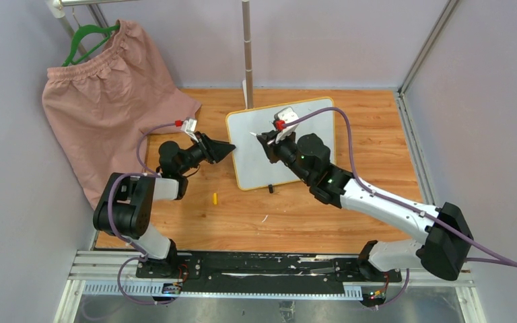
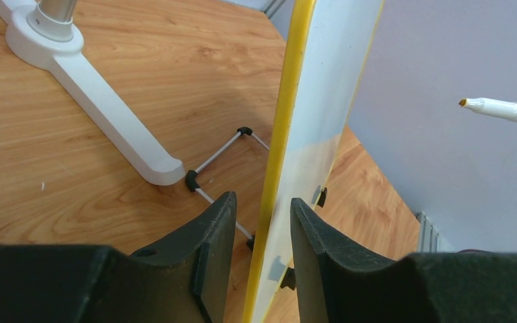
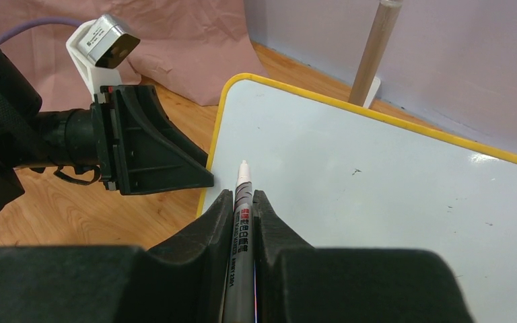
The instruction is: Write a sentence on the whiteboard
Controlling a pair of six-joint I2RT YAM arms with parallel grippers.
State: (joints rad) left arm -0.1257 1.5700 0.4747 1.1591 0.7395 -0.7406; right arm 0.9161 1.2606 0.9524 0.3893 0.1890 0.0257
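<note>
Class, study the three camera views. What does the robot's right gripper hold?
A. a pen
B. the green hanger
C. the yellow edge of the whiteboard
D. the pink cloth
A: in the right wrist view the right gripper is shut on a pen, whose tip points out over the whiteboard.

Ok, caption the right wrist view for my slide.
Right gripper points a marker at the whiteboard; left gripper at its yellow edge.
</note>
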